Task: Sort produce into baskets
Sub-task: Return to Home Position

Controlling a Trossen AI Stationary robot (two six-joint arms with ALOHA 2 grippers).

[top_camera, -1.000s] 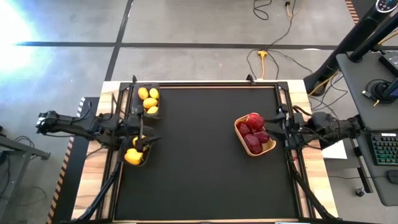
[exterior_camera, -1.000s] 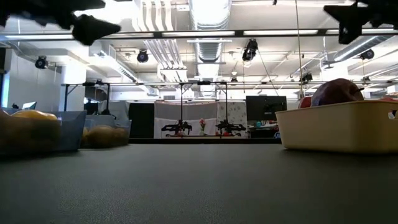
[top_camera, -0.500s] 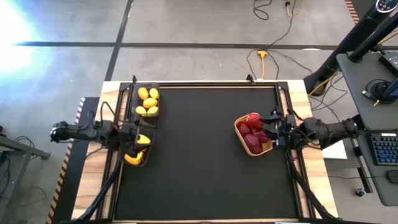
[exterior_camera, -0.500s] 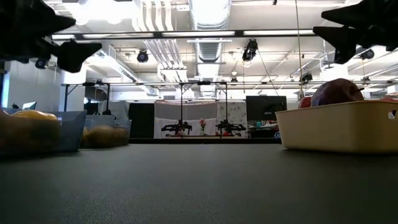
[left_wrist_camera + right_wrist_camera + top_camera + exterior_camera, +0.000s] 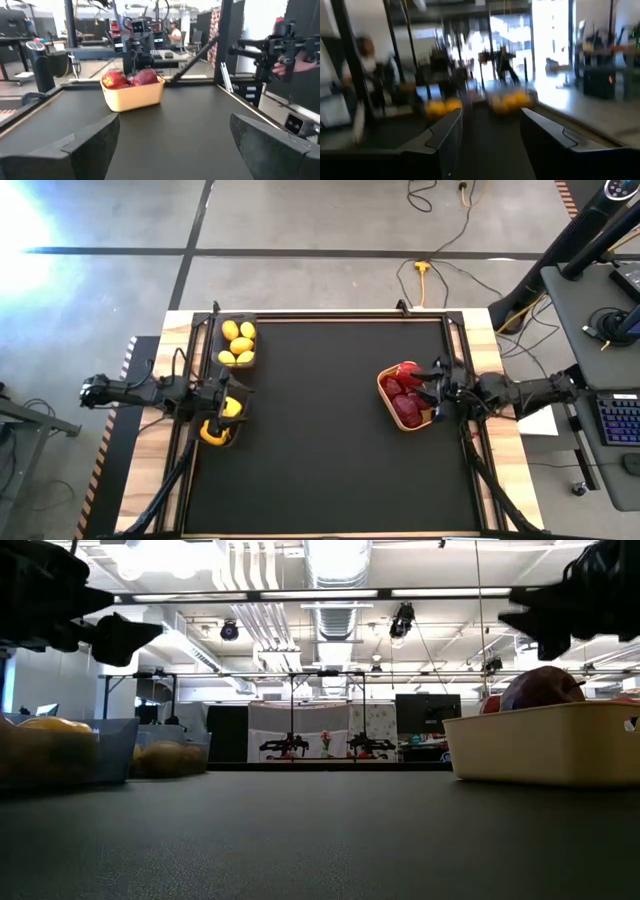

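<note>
Yellow produce (image 5: 239,342) fills a black mesh basket (image 5: 252,345) at the table's far left. A second black basket (image 5: 237,420) nearer me holds yellow and orange pieces (image 5: 212,432). My left gripper (image 5: 228,406) hovers open above that basket, pointing level toward the right, with nothing between its fingers (image 5: 174,122). At the right, dark red produce (image 5: 405,408) lies in the orange-tan basket (image 5: 383,386). My right gripper (image 5: 432,388) hovers open over that basket's right rim, pointing left, its fingers (image 5: 492,117) bare. In the low view both grippers (image 5: 125,635) (image 5: 525,620) hang well above the mat.
The black mat (image 5: 320,440) stretches bare between the left baskets and the tan basket. Wooden strips and metal rails (image 5: 470,450) border it on both sides. Beyond the table lies a room with desks, cables and people (image 5: 175,32).
Both grippers have sunk toward the baskets below them, the arms folding back and the fingers tipping to level. My right gripper has shifted a little further over the tan basket. The baskets and the produce have stayed in place.
</note>
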